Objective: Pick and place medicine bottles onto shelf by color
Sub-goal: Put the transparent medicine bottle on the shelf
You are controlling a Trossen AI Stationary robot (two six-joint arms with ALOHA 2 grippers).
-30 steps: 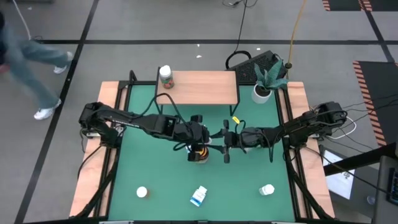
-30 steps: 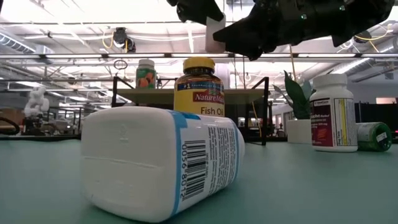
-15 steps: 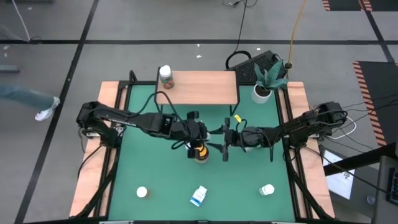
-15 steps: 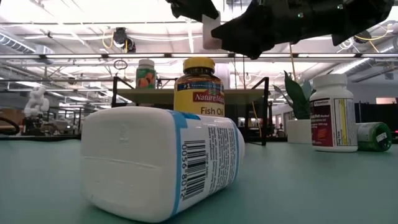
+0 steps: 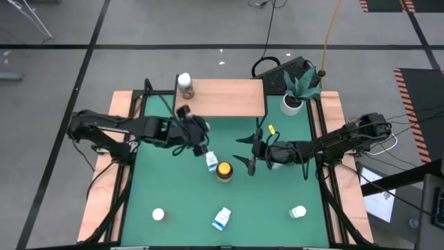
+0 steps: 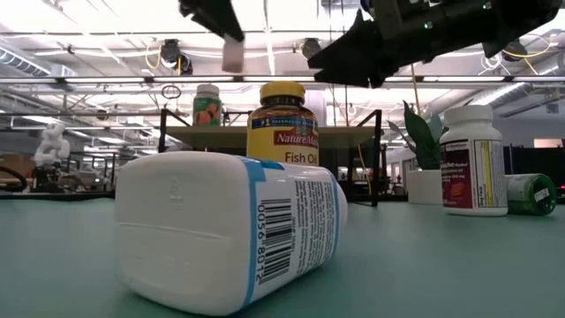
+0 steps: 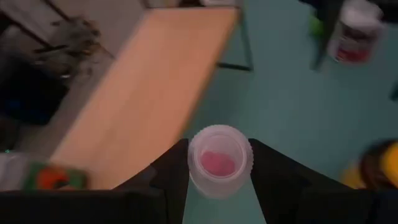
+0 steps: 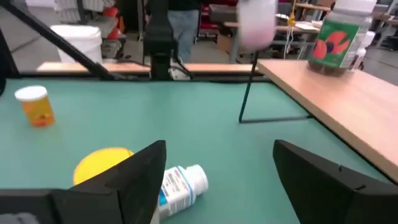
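Left tool (image 7: 214,171) clamped on small white plastic pill bottle (image 5: 211,162), carried above green tabletop (image 5: 173,201) just short of light wood shelf (image 5: 222,97); right tool (image 5: 251,156) spread empty nearby; risk of slip from narrow two-finger grip.

Four cameras are covering one green table from above, from the tabletop and from both wrists.

The high view is looking straight down, taking in the whole table, the shelf (image 5: 220,98) at the far edge and both arms. The low view is sitting at tabletop height, hugging a lying white bottle (image 6: 231,231) and facing the far shelf (image 6: 265,132). The left wrist view is peering down past a held bottle (image 7: 219,160) at the shelf (image 7: 143,93). The right wrist view is looking across the table, sharing the amber bottle's yellow lid (image 8: 102,163) with the high view (image 5: 224,169).
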